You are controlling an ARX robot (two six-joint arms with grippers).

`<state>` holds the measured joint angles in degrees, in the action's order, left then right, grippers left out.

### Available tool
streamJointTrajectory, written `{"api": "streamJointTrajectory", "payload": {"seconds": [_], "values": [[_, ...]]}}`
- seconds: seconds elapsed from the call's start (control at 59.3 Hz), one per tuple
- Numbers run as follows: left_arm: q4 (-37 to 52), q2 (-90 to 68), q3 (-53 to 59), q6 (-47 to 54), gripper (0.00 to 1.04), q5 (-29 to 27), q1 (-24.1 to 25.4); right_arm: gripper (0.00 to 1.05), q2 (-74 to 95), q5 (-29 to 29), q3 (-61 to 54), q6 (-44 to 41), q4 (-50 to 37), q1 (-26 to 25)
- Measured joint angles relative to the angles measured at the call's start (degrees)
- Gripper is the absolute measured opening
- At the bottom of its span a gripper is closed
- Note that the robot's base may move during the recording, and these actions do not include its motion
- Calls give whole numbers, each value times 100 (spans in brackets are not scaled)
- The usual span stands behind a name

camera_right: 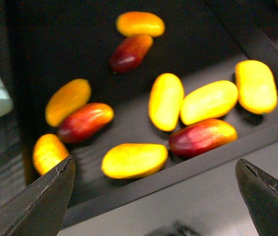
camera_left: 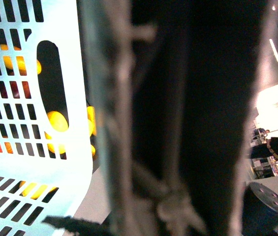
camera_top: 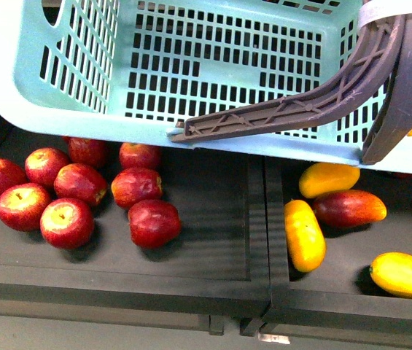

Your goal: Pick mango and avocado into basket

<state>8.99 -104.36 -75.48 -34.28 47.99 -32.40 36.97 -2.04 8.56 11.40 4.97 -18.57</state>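
The light teal basket (camera_top: 118, 127) hangs tilted across the top of the front view, and nothing shows inside it. Its brown-grey handles (camera_top: 315, 102) lie across its near side. In the left wrist view the basket wall (camera_left: 77, 98) fills one side, and my left gripper (camera_left: 163, 211) is shut on the blurred handle (camera_left: 129, 123) right at the lens. Several yellow mangoes lie in a dark bin, one (camera_right: 134, 160) just beyond my right gripper (camera_right: 156, 206), which hangs open and holds nothing. Another mango (camera_top: 304, 235) shows in the front view. The avocado is out of view.
Red apples (camera_top: 67, 222) fill the left bin under the basket. Red elongated mangoes (camera_top: 349, 208) (camera_right: 202, 136) lie among the yellow ones. A raised divider (camera_top: 258, 219) separates the two bins, and the bin's front lip (camera_right: 188, 169) runs under my right gripper.
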Motion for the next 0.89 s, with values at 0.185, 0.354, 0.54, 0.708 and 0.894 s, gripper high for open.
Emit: {"api": "streamJointTrajectory", "payload": {"seconds": [0.185, 0.354, 0.54, 0.708, 0.894], "values": [[0, 13, 0, 0, 8, 0, 0, 96, 3668, -540, 629, -197, -2205, -326], [0, 13, 2, 0, 8, 4, -2, 96, 7318, -1325, 2124, 332, -2691, 245], [0, 13, 2, -2, 8, 0, 0, 96, 8583, -1631, 3171, 1045, -2428, 575], [0, 13, 2, 0, 8, 2, -2, 96, 9350, -1814, 4332, 1753, -1943, 765], [0, 13, 2, 0, 8, 2, -2, 96, 9969, -1714, 5274, 2492, -1370, 745]]}}
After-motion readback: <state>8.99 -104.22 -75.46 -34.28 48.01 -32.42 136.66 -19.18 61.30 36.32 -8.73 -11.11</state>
